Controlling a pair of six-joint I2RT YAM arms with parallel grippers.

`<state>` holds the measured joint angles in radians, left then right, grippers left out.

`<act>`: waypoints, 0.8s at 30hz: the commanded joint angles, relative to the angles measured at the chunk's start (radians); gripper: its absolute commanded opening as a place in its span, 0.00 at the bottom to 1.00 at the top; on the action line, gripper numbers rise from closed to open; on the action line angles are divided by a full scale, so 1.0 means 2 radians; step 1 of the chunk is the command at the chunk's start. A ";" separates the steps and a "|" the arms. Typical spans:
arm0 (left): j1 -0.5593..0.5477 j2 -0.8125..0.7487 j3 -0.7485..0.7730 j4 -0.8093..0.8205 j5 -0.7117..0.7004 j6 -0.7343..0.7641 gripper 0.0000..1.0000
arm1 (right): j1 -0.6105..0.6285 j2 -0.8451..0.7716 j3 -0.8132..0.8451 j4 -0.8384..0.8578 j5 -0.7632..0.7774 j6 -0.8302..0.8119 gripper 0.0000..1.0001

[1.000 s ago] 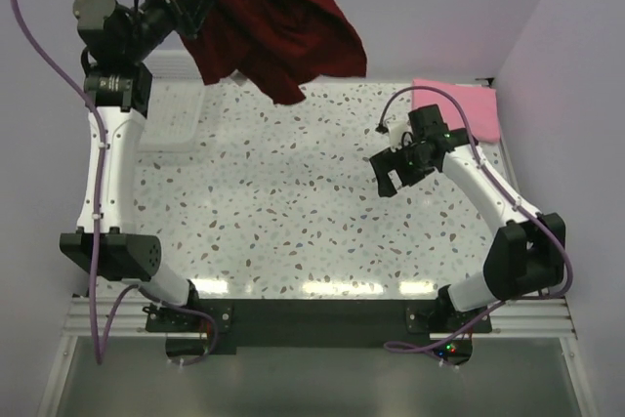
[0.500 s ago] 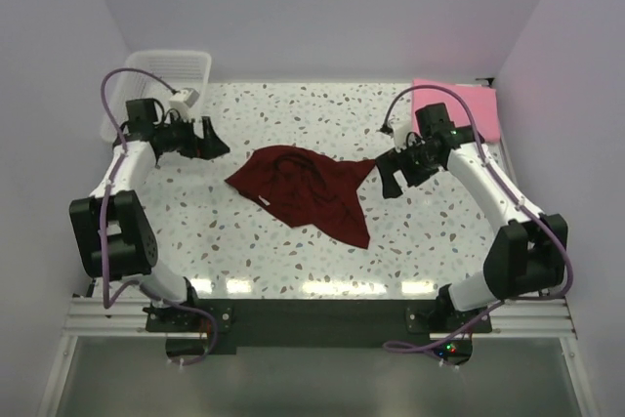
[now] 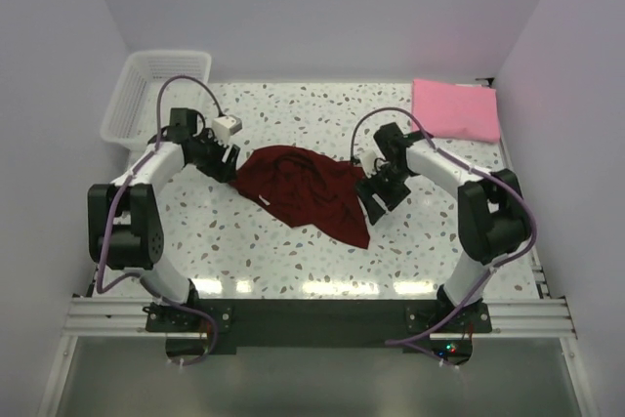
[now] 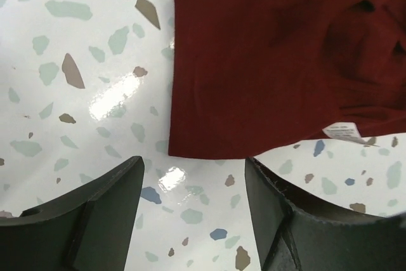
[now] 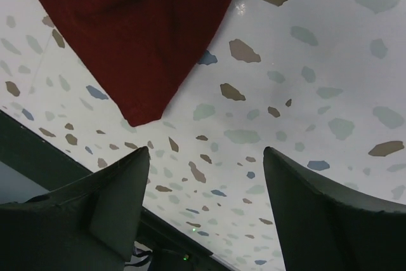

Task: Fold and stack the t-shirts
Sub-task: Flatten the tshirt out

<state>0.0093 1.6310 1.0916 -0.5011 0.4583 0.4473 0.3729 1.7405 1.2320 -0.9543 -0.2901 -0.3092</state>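
Two arms reach inward over a glossy white desk (image 3: 293, 251) flecked with grey, brown and blue chips, closed in by pale lilac walls. A white basket (image 3: 132, 109) sits at the far left corner and a folded pink shirt (image 3: 454, 109) at the far right. The dark red t-shirt (image 3: 308, 187) lies crumpled at the desk's middle.

The left gripper (image 3: 227, 161) is at the shirt's left edge, jaws spread, with a straight hem just ahead of the gap. The right gripper (image 3: 376, 197) is at the shirt's right side, jaws likewise spread, with a pointed corner of cloth just ahead of them. Neither pinches the cloth.

Half a second ago the left gripper stood nearer the basket, apart from the shirt, and it has since closed in. The right gripper has shifted toward the near edge. The shirt's outline is much as it was then.

Sleeves and neckline are lost in the folds. Both wrist views cut the shirt off at the frame. A small white label (image 4: 342, 132) shows at the hem, its print too small to read.
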 commanded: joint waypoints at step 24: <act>0.002 0.049 0.023 0.018 -0.063 -0.033 0.74 | 0.080 0.118 -0.014 0.022 -0.004 0.046 0.40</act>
<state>0.0109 1.7393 1.1297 -0.4946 0.3634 0.4000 0.5121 1.8935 1.2152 -0.9440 -0.2226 -0.2337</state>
